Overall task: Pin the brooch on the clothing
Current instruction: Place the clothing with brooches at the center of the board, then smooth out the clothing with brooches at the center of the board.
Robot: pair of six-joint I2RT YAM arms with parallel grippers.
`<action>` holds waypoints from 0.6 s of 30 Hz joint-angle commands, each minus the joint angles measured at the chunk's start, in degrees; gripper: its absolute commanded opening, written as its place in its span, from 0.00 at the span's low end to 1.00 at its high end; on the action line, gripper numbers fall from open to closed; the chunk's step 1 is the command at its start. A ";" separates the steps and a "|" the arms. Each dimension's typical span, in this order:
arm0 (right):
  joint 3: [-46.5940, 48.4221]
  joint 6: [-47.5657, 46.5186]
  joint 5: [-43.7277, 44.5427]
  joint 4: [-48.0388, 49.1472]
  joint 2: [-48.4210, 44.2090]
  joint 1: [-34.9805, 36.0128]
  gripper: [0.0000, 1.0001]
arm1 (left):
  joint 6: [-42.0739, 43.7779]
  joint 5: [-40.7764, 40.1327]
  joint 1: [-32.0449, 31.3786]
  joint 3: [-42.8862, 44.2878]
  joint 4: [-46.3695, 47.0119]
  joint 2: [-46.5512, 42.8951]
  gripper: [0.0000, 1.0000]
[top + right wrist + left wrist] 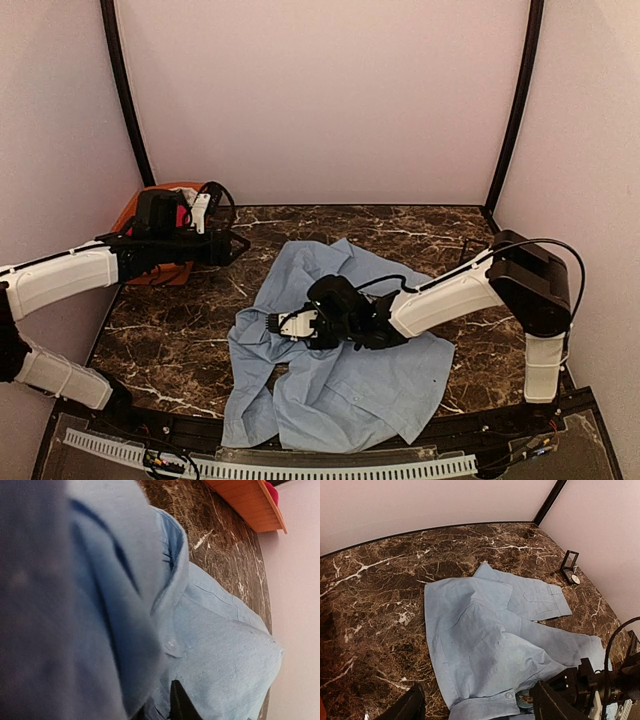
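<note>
**Clothing** (340, 385): a light blue button-up shirt. It lies loosely crumpled at the centre of the marble table (170, 340) and reaches the 6 o'clock edge. The fabric is plain, thin and woven. It is judged light, soft and limp, and likely to slide and bunch on the polished stone.

**Recommended hold:** take a stitched, doubled edge, such as the placket beside the button (171, 643). A single layer will probably pucker under a pin.

**Brooch:** not identified with certainty. A small pale round object (575, 579) lies beside a small black frame (568, 565), toward 2 o'clock.

**Left gripper** (240, 245): positioned at 10 o'clock near the orange tray (128, 220). Its fingers (412, 705) are spread wide and hold nothing.

**Right gripper** (275, 323): set low on the shirt's 9 o'clock side. Fabric hides the jaws, so it cannot be told whether they pinch cloth.
</note>
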 commanded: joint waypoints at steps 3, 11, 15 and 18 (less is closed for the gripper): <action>2.81 2.20 -7.77 -8.20 -2.61 0.69 0.35 | 0.72 2.05 0.41 5.03 -2.84 7.63 0.73; 7.53 7.59 -12.12 -15.84 -10.91 -2.82 0.50 | -2.28 10.15 0.41 9.60 -2.61 16.23 0.65; 8.01 12.24 -17.68 -17.28 -17.64 -8.12 0.63 | -3.86 12.69 0.12 7.79 -1.40 14.89 0.64; 8.09 14.60 -19.68 -17.43 -20.17 -11.27 0.67 | -4.17 13.85 -0.34 6.81 -2.48 13.12 0.64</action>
